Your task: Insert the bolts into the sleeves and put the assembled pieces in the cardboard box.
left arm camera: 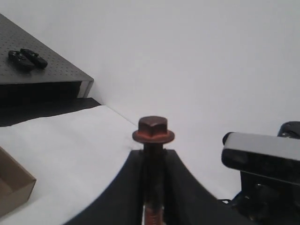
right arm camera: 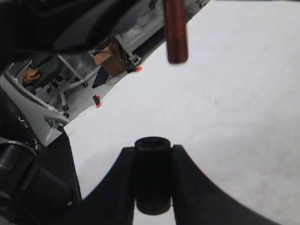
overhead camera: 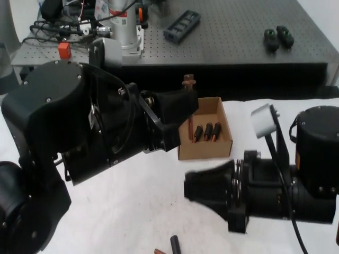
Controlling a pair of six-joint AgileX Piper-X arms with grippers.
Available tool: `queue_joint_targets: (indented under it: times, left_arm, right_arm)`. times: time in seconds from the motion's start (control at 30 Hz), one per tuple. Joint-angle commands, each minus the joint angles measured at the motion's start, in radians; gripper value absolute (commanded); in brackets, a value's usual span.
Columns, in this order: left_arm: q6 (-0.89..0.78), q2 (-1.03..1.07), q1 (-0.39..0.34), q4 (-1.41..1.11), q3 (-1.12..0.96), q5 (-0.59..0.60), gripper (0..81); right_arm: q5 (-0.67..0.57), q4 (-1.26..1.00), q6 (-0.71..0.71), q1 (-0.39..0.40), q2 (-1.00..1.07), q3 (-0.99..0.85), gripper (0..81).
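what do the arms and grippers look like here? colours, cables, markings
Both are matte black. The left arm has bulky housings with small screws and a black cable looped near the wrist. The right arm carries a pale grey camera module and a thin black cable. The left gripper and right gripper have black, curved, tapering fingers.

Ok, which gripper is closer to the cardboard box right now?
Left. The left gripper, holding a bolt, sits beside the cardboard box; the right gripper, holding a sleeve, is farther off, nearer the camera.

Lab w/ perforated optical breadboard [overhead camera: 233,37]
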Motion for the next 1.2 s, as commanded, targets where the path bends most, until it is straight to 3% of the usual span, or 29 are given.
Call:
queue_joint_targets:
  times: [0.0, 0.33, 0.77, 0.83, 0.97, 1.0, 1.17]
  left_arm:
    - [-0.015, -0.009, 0.002, -0.021, -0.002, 0.023, 0.7]
    - [-0.015, -0.009, 0.002, -0.021, -0.002, 0.058, 0.7]
    - [-0.015, -0.009, 0.002, 0.037, -0.002, 0.125, 1.0]
    - [-0.015, -0.009, 0.002, 0.069, -0.002, 0.125, 8.8]
    - [-0.015, -0.009, 0.002, 0.109, -0.002, 0.094, 46.8]
    - [-0.015, -0.009, 0.002, 0.125, -0.002, 0.072, 51.7]
    - [0.062, -0.009, 0.002, 0.261, -0.002, 0.048, 44.9]
  right_arm:
    - [0.044, -0.089, 0.005, 0.004, 0.001, -0.002, 3.4]
    - [0.138, -0.145, 0.001, 0.004, 0.001, -0.002, 3.4]
    - [0.161, -0.229, -0.004, 0.004, 0.001, -0.002, 3.4]
    - [0.196, -0.235, -0.004, 0.001, 0.001, -0.002, 3.4]
    - [0.299, -0.215, -0.052, -0.046, 0.005, -0.002, 3.4]
    - [0.322, -0.211, -0.072, -0.064, 0.010, -0.006, 3.4]
    - [0.364, -0.029, -0.165, -0.208, 0.160, -0.140, 3.4]
